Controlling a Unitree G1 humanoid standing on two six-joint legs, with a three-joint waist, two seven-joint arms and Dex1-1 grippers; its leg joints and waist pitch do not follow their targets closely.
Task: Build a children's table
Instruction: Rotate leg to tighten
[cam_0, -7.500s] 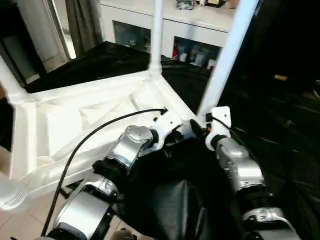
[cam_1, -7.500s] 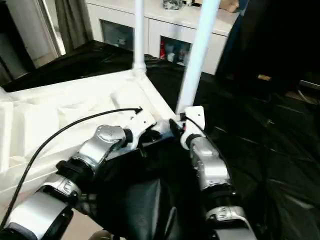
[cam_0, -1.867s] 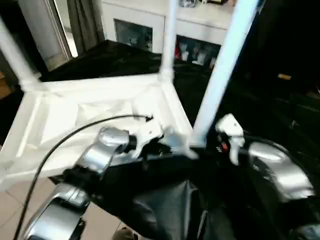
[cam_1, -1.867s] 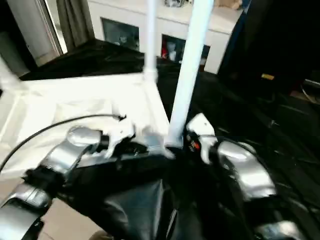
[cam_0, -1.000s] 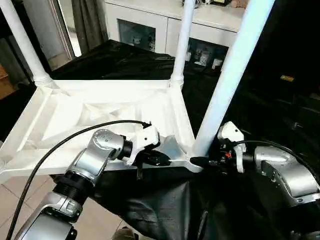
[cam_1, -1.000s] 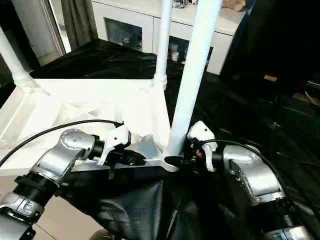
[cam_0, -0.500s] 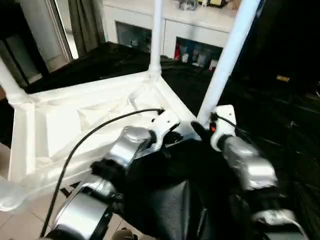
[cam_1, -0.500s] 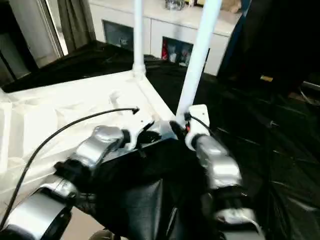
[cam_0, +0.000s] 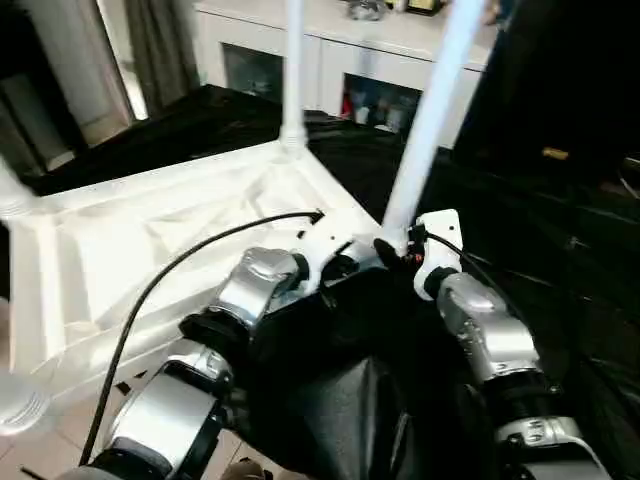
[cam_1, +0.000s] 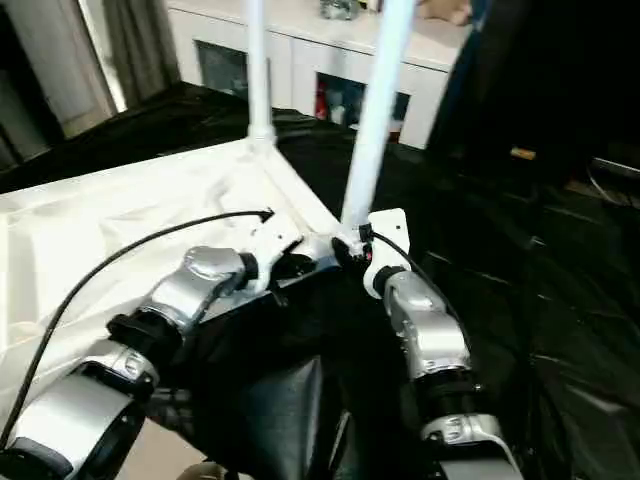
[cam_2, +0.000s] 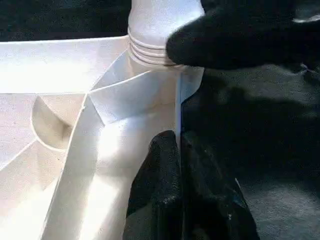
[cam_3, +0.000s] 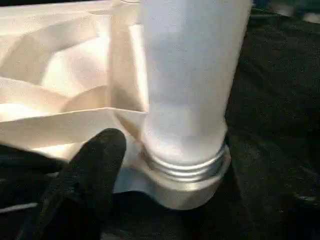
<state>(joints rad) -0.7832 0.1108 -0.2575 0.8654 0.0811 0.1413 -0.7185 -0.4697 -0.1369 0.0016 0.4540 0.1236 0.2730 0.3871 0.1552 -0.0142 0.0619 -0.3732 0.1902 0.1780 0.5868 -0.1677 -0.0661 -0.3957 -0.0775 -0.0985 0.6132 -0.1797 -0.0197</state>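
The white plastic rectangular tabletop (cam_0: 170, 235) lies upside down before me, ribbed underside up, on black sheeting (cam_0: 560, 260). My left gripper (cam_2: 179, 150) has its two black fingers pressed together, pinching the thin upright edge wall of the tabletop just short of the near corner. Directly beyond its fingertips stands a long white tubular leg (cam_0: 425, 130), seated upright in the round corner socket (cam_3: 187, 182), its ringed collar showing above the socket rim.

My right gripper (cam_0: 392, 250) is at that same corner from the other side, right beside the left one. One black finger (cam_3: 95, 165) rests against the socket beside the base of the leg; its fingers are apart.

Further out from both grippers, a second white leg (cam_0: 293, 75) stands upright in the far corner. Beyond it is a white glass-door cabinet (cam_0: 330, 70).
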